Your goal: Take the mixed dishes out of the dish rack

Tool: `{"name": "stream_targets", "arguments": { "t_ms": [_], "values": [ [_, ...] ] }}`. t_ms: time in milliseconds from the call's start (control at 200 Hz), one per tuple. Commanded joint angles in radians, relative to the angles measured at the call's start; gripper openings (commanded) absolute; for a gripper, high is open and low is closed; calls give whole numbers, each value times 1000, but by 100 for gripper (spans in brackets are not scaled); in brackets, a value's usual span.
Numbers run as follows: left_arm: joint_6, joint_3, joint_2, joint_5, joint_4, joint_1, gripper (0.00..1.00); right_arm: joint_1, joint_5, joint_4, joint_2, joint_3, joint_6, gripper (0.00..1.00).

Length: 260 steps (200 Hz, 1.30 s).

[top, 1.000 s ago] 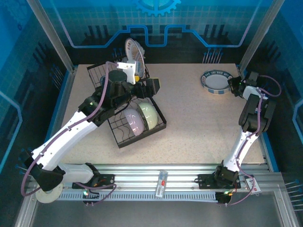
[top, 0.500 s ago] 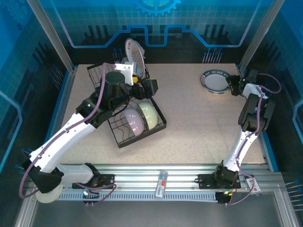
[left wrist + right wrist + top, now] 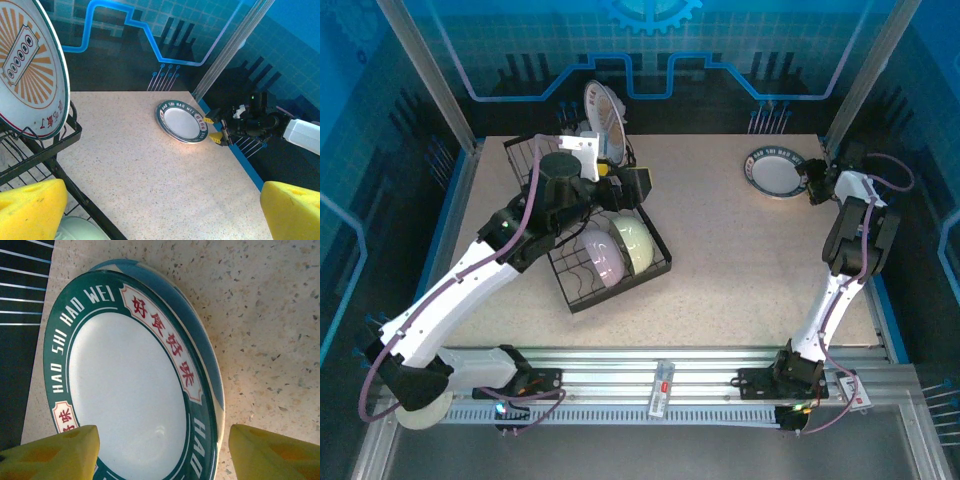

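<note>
Right hand (image 3: 162,442) at green-rimmed plate (image 3: 125,385) edge

At least three plates (image 3: 775,172), two bowls (image 3: 602,258), one rack (image 3: 576,288)

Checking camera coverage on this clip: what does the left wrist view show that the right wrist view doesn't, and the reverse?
Left wrist: the orange-patterned plate standing in the black rack, the open left gripper, and the right gripper seen from outside beside the green-rimmed plate. Right wrist: that plate's rim lettering, close up, between its own spread yellow fingers. Both: the green-rimmed plate lying on another plate on the speckled table.
</note>
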<state>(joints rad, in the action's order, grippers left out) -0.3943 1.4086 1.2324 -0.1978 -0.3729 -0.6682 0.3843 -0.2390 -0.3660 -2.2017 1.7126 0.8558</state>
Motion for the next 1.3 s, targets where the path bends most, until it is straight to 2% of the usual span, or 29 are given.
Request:
{"name": "stream_targets", "arguments": {
  "t_ms": [0,360,640,801,976,1061,1296],
  "values": [
    [-7,-5,-24,-20,-18,12,99,-13,16,-47,-5,29,-26,72],
    [25,45,-15,-61,-86,22,99,-19,28,-5,128,-104,-68,83],
    [33,215,87,-112,-219,29,99,-31,16,58,285,-267,-82,88],
    [1,371,205,-176,-329,30,99,-40,-10,83,398,-367,-89,91],
    [-48,616,382,-230,-499,37,99,-87,-26,117,572,-546,-88,96],
    [-95,752,473,-248,-592,52,95,-113,-23,153,668,-639,-67,99],
    [-145,923,624,-296,-666,94,83,-288,47,39,848,-646,-149,100]
  ]
}}
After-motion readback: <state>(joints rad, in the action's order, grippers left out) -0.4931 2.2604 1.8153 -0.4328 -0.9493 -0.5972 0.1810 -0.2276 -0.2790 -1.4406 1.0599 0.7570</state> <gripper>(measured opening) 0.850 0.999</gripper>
